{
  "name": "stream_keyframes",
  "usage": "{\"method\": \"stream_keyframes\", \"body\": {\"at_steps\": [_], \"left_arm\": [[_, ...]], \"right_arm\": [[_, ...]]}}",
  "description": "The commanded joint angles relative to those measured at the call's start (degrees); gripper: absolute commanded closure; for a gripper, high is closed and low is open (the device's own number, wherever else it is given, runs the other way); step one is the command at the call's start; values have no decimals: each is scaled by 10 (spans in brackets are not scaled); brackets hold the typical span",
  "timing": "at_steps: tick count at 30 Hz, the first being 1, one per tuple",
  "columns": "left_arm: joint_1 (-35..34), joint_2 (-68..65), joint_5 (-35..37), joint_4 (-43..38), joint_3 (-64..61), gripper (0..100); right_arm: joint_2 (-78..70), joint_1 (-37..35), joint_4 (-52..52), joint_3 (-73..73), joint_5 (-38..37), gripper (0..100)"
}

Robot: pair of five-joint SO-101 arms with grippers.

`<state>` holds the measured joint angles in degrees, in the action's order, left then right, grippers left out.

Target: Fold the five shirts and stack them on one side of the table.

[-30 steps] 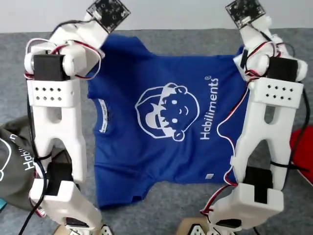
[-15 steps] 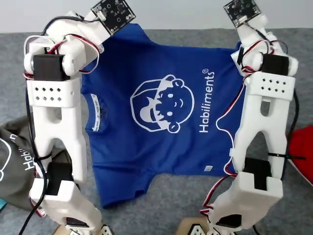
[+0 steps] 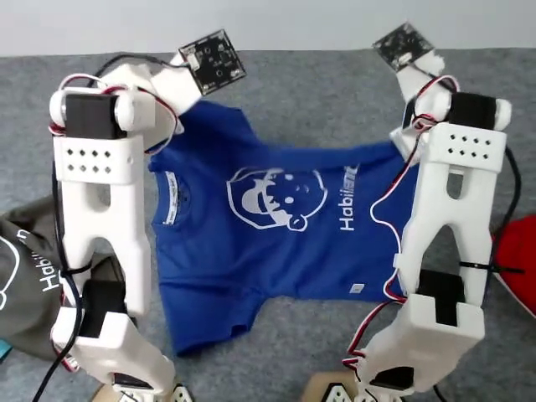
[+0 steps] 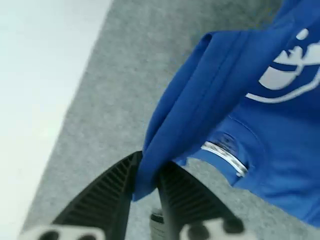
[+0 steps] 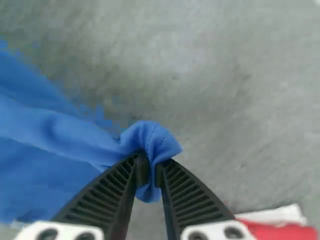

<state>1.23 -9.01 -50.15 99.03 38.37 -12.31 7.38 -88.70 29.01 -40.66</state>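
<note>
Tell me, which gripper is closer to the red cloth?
Right. The right gripper pinches the blue shirt on the red cloth's side; the left gripper pinches the shirt across the table from the cloth.

Grey shirt (image 3: 23,280) and possibly a red shirt (image 3: 523,249), partly off-frame.

Grey worktop (image 3: 318,92) carrying a blue T-shirt (image 3: 276,251) spread between left pincer (image 4: 146,182) and right pincer (image 5: 148,172); dark grey shirt (image 3: 21,276) outside the left, red garment (image 3: 517,251) outside the right.

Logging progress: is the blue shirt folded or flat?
Mid-fold: left claw and right claw hold blue shirt, far edge doubled over print.
</note>
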Motion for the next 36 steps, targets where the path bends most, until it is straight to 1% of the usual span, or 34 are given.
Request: {"method": "stream_keyframes", "body": {"at_steps": [1,4,6,11,16,22,25,28,32,36], "left_arm": [[5,51,-11,17,-70,994],[17,98,-40,17,-167,994],[26,132,-53,17,-236,994],[44,207,-80,16,-390,994],[48,244,-93,16,-488,994],[47,249,-96,16,-545,994],[45,249,-108,15,-564,994],[45,247,-112,15,-569,994],[45,249,-112,15,-569,990],[37,255,-112,15,-567,915]], "right_arm": [[13,-5,-61,-1,-7,987],[7,-2,-121,-3,-7,986],[7,0,-141,-13,-7,986],[15,11,-141,-134,-21,986],[54,24,-117,-248,-27,986],[99,25,-52,-371,-28,986],[113,23,-22,-421,-28,986],[117,22,0,-442,-28,986],[118,23,-4,-441,-28,977],[127,23,-57,-421,-22,876]]}}
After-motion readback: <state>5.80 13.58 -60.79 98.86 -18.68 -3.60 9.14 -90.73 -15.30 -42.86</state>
